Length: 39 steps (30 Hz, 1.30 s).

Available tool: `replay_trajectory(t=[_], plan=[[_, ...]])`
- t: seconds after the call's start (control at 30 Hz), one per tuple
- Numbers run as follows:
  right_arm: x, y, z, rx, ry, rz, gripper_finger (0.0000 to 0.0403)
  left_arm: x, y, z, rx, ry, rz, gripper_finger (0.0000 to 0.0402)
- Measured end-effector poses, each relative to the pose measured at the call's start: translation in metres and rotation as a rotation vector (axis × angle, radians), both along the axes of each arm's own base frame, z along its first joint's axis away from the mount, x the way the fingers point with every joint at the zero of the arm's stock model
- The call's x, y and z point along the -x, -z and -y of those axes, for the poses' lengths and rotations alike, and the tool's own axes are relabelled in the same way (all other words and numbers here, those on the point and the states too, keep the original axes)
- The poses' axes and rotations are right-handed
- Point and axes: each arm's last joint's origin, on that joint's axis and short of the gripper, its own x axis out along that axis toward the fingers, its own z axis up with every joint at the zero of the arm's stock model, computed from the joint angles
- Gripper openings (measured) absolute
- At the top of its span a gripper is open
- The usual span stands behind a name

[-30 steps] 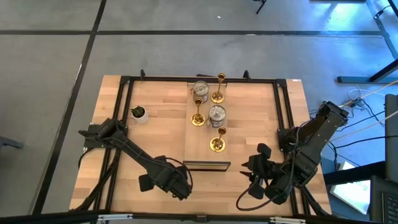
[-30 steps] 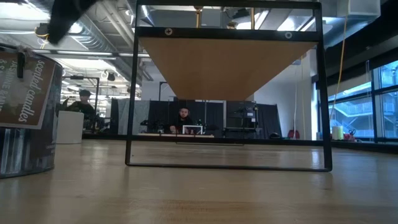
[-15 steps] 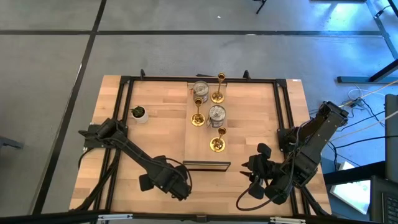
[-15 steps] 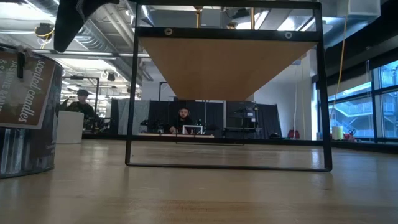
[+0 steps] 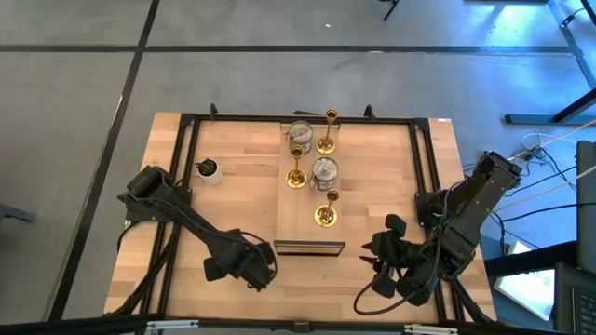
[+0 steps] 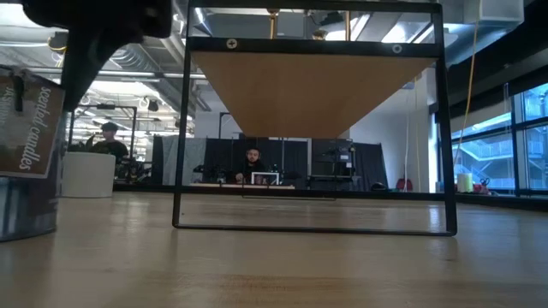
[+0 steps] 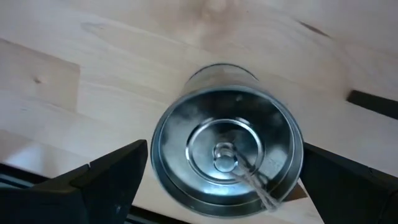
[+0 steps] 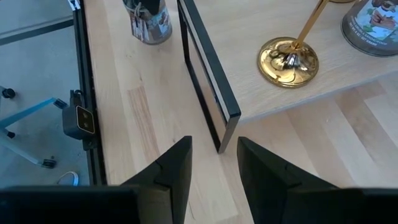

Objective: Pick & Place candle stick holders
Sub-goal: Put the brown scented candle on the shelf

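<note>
Left gripper [image 7: 217, 180]: fingers [image 7: 106, 177] spread wide either side of a silver cup [image 7: 227, 155], lower left of centre in the high view. Right gripper [image 8: 214, 171]: fingers narrowly apart, empty, lower right. Gold sticks [image 5: 325, 216] and silver cups [image 5: 324, 170] stand on the board [image 5: 291, 229], centre.

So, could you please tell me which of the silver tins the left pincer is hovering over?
The silver tin off the raised board, directly beneath the open left pincer; the other two tins stand on the board among the gold holders.
</note>
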Motion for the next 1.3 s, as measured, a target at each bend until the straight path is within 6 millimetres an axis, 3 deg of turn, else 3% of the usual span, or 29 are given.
replay_trajectory(t=[0.2, 0.6, 1.3], plan=[[-0.001, 0.000, 0.001, 0.002, 0.003, 0.000, 0.0130, -0.001, 0.004, -0.004, 0.012, 0.029, 0.084, 0.0400], [-0.001, 0.000, 0.000, -0.002, 0.005, 0.006, 0.0130, 0.002, 0.036, 0.000, 0.024, 0.038, 0.167, 0.0400], [-0.002, -0.001, 0.000, -0.013, 0.005, 0.014, 0.0130, 0.000, 0.037, -0.002, 0.022, 0.063, 0.187, 0.0400]])
